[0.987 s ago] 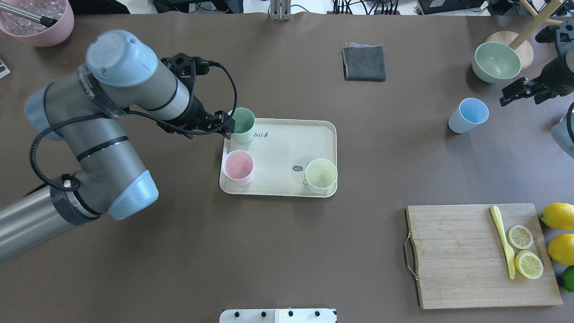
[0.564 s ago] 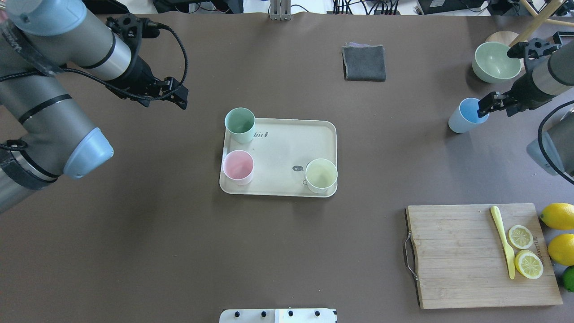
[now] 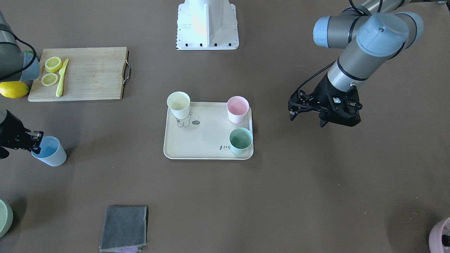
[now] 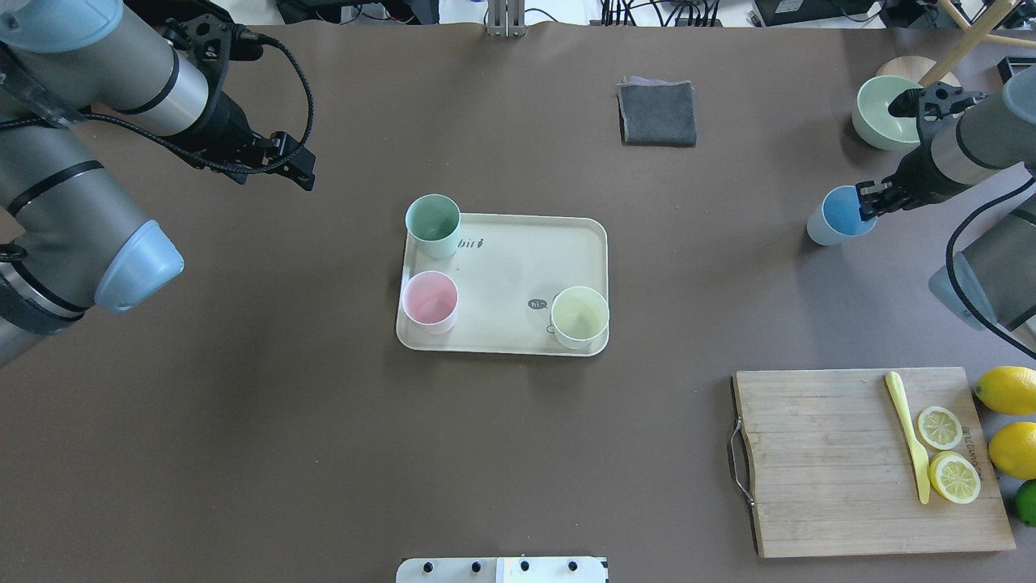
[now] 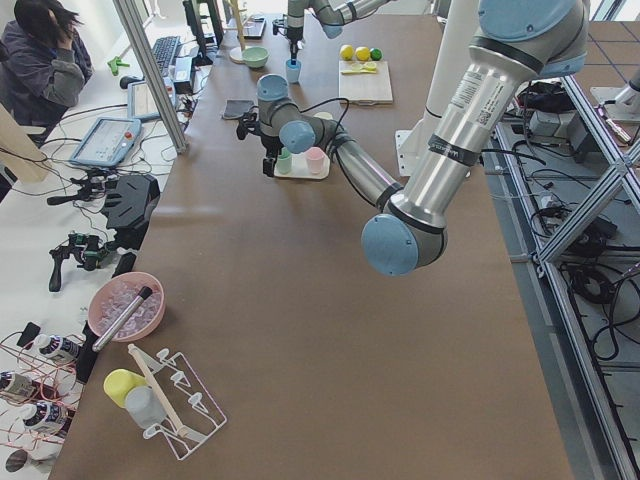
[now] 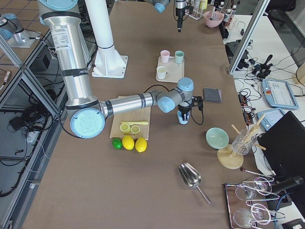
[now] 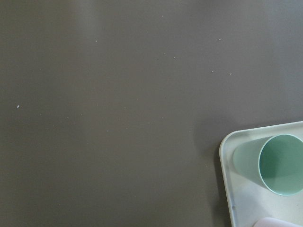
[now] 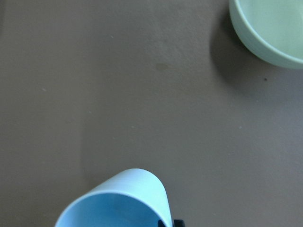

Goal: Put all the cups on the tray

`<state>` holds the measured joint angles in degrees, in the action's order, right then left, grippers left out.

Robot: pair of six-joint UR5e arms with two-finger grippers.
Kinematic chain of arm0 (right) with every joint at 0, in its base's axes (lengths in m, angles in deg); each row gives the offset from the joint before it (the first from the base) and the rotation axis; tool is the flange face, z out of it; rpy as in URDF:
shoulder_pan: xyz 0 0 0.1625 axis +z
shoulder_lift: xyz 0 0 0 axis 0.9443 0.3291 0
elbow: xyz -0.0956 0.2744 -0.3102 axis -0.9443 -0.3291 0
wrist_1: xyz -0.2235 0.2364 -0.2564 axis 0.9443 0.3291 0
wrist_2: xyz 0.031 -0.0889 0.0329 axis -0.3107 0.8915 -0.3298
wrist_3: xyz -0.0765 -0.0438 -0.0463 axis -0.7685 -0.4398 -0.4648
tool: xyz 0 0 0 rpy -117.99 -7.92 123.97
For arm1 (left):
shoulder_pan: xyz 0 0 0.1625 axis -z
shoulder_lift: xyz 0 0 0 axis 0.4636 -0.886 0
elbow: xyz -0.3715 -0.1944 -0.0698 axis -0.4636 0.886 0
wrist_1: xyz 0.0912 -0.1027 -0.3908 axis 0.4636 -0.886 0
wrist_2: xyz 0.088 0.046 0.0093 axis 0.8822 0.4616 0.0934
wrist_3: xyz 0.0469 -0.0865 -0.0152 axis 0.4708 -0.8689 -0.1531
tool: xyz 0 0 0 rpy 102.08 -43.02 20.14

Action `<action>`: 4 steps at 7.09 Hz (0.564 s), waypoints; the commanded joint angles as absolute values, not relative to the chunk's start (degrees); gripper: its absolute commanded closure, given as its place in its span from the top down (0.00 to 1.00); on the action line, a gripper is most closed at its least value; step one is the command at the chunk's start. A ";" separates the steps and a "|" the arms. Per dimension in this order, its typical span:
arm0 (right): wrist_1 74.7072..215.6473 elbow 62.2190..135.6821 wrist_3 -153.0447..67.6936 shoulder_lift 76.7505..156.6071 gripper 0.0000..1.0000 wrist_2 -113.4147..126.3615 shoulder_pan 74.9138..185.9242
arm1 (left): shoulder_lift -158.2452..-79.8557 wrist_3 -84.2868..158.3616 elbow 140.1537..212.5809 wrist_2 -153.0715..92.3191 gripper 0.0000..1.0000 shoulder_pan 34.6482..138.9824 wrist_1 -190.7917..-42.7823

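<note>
Seen from overhead, the left gripper (image 4: 303,174) hangs over bare brown table, up and to the left of the tray and touching nothing. In the front-facing view its 2 black fingers (image 3: 291,114) are spread apart with nothing between them.

Near the middle of the table lies the cream rectangular tray with rounded corners and a raised rim (image 4: 518,259). 3 cups stand upright inside it: a mint-green plastic cup (image 4: 433,225) in the far left corner beside the script lettering, a pale pink plastic cup (image 4: 430,301) in the near left corner, and a pale yellow plastic cup (image 4: 579,316) in the near right corner, partly over the grey drawing.

Farther back and to the right, a folded dark grey cloth (image 4: 657,113) lies flat on the table.

Well to the right of the tray, a light blue plastic cup (image 4: 838,219) stands on the table, off the tray. The right gripper (image 4: 864,204) is at the right side of its rim. The right wrist view shows a black fingertip on each side of the cup's edge, but I cannot tell whether the fingers pinch the rim or stand apart.

Behind that cup sits a pale green round bowl (image 4: 882,113). Near the front right, a wooden cutting board with a metal handle (image 4: 825,461) carries a yellow plastic knife (image 4: 910,437) and 2 lemon halves (image 4: 939,427).
</note>
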<state>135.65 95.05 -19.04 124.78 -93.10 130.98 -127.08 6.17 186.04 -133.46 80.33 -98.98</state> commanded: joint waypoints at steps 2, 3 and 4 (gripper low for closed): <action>136.19 96.13 -5.44 117.03 0.00 -93.38 127.58 | -124.70 11.29 186.12 -134.34 0.98 83.58 -98.95; 136.89 96.04 1.14 113.53 0.00 -92.68 123.56 | -121.72 18.39 185.77 -138.44 0.98 88.57 -98.86; 140.90 96.04 5.82 108.97 0.00 -91.19 120.30 | -119.78 24.72 184.29 -141.18 0.98 93.14 -98.86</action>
